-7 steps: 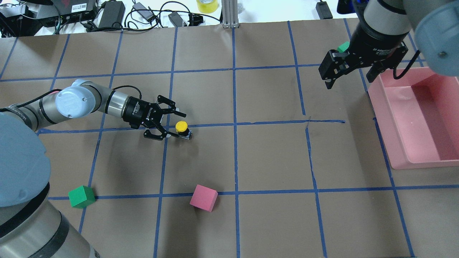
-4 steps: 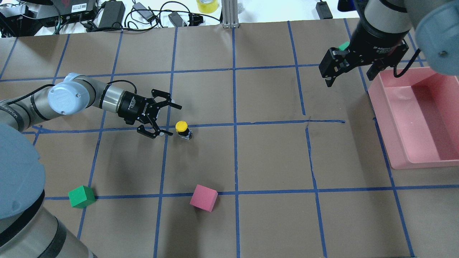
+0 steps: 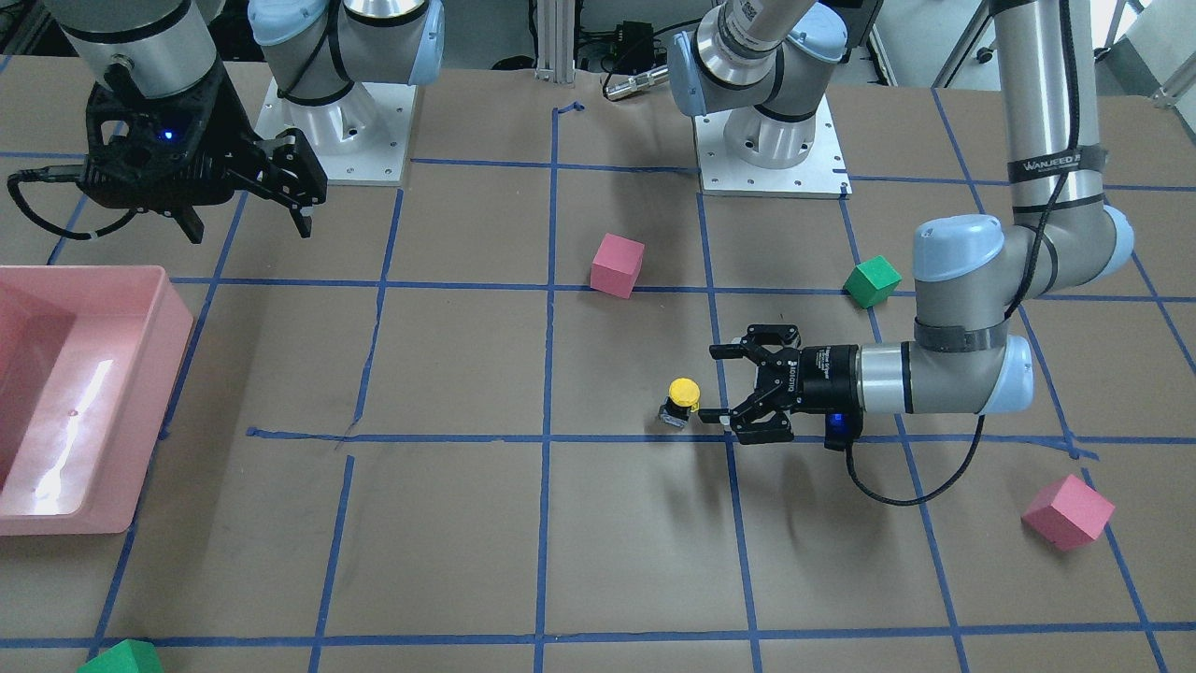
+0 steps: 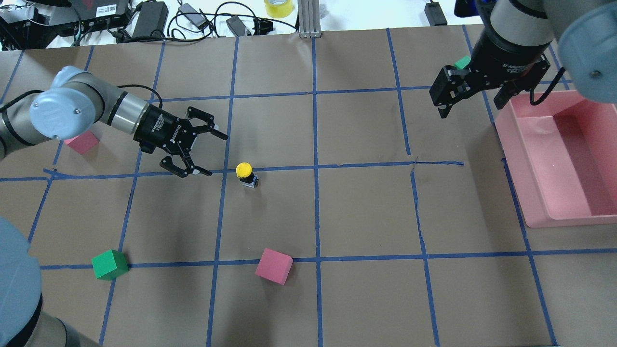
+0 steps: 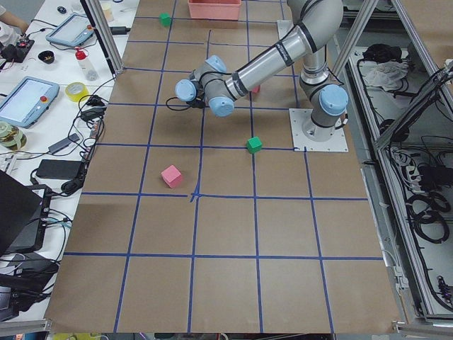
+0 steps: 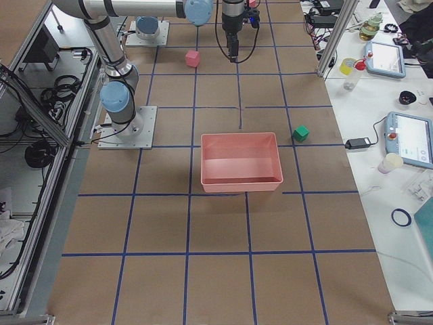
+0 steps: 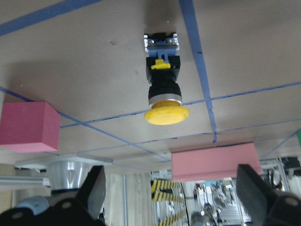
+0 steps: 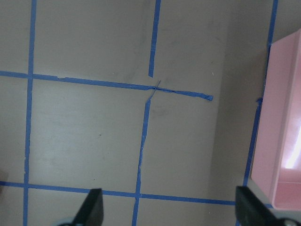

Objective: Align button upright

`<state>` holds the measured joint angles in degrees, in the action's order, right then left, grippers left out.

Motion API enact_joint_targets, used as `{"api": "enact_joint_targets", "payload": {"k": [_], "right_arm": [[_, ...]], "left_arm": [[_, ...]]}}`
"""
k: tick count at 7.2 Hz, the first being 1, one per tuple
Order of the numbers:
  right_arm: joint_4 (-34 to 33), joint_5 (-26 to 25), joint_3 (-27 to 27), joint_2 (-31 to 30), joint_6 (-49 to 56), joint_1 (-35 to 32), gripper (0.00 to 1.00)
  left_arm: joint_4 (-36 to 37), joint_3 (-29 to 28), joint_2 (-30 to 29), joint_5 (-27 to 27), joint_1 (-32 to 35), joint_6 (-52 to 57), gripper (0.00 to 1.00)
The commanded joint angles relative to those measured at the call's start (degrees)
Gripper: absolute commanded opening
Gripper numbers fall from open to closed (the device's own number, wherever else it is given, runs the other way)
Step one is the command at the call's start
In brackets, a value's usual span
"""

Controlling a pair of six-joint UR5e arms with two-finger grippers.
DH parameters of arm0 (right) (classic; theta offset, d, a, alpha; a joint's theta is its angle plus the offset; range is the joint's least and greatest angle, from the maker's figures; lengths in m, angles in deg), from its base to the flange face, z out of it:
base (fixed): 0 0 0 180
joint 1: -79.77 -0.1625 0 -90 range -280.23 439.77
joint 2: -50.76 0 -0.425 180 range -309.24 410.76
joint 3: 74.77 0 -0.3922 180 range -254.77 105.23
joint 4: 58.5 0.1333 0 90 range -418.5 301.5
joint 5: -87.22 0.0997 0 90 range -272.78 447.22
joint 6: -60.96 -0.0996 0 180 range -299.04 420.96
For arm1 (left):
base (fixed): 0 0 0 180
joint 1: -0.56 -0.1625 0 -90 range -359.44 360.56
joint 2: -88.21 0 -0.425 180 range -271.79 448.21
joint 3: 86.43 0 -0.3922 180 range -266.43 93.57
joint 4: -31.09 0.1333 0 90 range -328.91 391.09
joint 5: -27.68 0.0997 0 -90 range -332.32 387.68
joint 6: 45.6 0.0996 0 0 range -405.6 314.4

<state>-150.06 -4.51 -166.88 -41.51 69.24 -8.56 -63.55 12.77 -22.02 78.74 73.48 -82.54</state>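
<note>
The button stands upright on the brown table, yellow cap up, black body on a grey base. It also shows in the front-facing view and in the left wrist view. My left gripper is open and empty, raised over the table and tilted down, to the button's left, a short gap from it; it also shows in the front-facing view. My right gripper is open and empty, held high at the far right beside the pink bin; it also shows in the front-facing view.
A pink bin sits at the right edge. A pink cube and a green cube lie near the front. Another pink cube lies behind my left arm. A green cube peeks out by my right wrist.
My left gripper, open throughout, has drawn back from the button to the left and farther away. The button has stayed upright in place. The right arm has barely moved.
</note>
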Motion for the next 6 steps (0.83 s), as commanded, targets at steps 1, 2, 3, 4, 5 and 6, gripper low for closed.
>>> {"api": "enact_joint_targets", "payload": {"k": [1, 2, 3, 4, 5, 6], "right_arm": [[-0.02, -1.42, -0.09, -0.02, 0.25, 0.01, 1.00], [-0.03, -1.43, -0.09, 0.06, 0.25, 0.00, 1.00], [-0.11, -1.51, 0.00, -0.02, -0.36, 0.09, 1.00], [-0.11, -1.60, 0.09, -0.02, -0.37, 0.18, 1.00], [-0.03, -1.52, 0.18, -0.02, -0.28, 0.18, 1.00], [0.15, -1.51, 0.26, -0.28, -0.37, 0.18, 1.00]], "left_arm": [[-0.02, -2.61, 5.00, 7.46, 1.95, 0.19, 1.00], [0.16, -2.79, 7.90, 7.56, 3.01, 0.55, 1.00], [0.07, -3.48, 10.45, 8.43, 3.02, 0.72, 1.00], [0.16, -3.75, 12.56, 14.88, 3.10, 3.86, 1.00], [0.25, -3.93, 14.76, 20.51, 3.11, 8.07, 1.00], [0.33, -4.02, 16.96, 22.92, 3.37, 10.37, 1.00]]}}
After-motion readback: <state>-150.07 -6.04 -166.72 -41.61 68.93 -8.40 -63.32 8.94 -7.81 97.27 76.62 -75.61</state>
